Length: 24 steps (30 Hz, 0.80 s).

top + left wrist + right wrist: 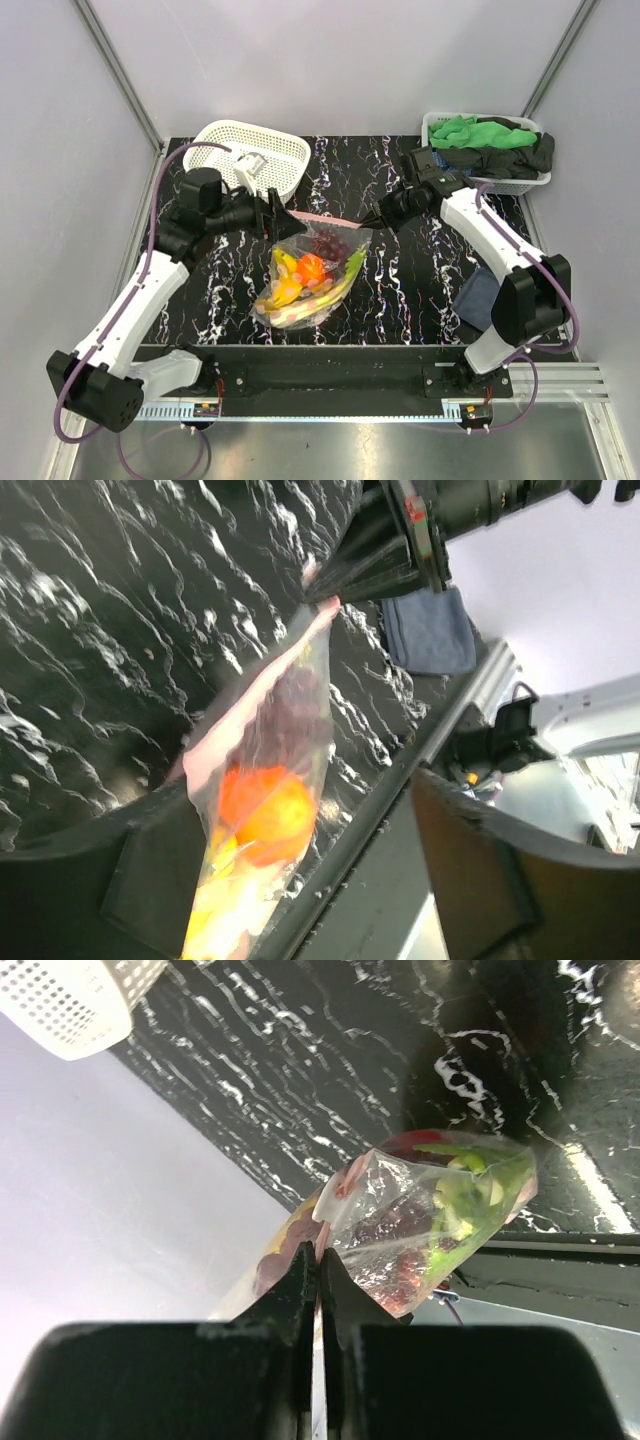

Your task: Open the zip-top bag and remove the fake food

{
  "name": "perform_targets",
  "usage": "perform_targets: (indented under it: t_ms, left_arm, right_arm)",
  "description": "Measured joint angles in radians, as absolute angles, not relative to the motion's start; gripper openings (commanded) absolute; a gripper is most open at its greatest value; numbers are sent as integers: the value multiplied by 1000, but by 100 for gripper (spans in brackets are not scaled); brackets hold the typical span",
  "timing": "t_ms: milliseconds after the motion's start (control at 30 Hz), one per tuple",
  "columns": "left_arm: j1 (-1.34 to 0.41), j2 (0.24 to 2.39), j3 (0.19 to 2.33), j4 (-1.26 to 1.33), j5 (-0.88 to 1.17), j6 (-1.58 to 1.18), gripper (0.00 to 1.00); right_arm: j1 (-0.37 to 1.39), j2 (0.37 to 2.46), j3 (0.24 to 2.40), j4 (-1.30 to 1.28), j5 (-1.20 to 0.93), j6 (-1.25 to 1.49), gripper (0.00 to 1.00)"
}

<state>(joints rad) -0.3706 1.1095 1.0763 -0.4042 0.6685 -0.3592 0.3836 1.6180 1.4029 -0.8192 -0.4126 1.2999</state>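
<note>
The clear zip-top bag (312, 270) hangs over mid-table with the fake food (303, 272) inside: yellow banana, orange piece, purple grapes, pale-green stalks. My right gripper (378, 220) is shut on the bag's pink zip strip at its right corner. In the right wrist view its fingertips (320, 1257) pinch the strip, and the bag (430, 1210) hangs beyond them. My left gripper (283, 222) stands open at the strip's left end. In the left wrist view its jaws (300, 815) are wide apart, with the bag (270, 780) and the orange piece (262, 815) between them, nearer the left finger.
A white lattice basket (215, 140) stands at the back left. At the back right, a second basket (520, 185) holds green and black cloths. A blue cloth (478, 295) lies by the right arm. A metal rail runs along the table's front edge.
</note>
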Motion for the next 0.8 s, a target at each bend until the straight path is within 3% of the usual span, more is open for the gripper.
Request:
perform_targets:
  t_ms: [433,700,800]
  left_arm:
    - [-627,1166,1292,-446,489,-117,82]
    - [-630,1295,1386,-599,511,70,82]
    - [-630,1356,1418,-662,540,117,77]
  right_arm:
    - [504,1573,1475,-843,-358,1326,0]
    - [550,1526,1492,-868,-330,1324,0]
    - [566,1505,1492,-870,-326,1323,0]
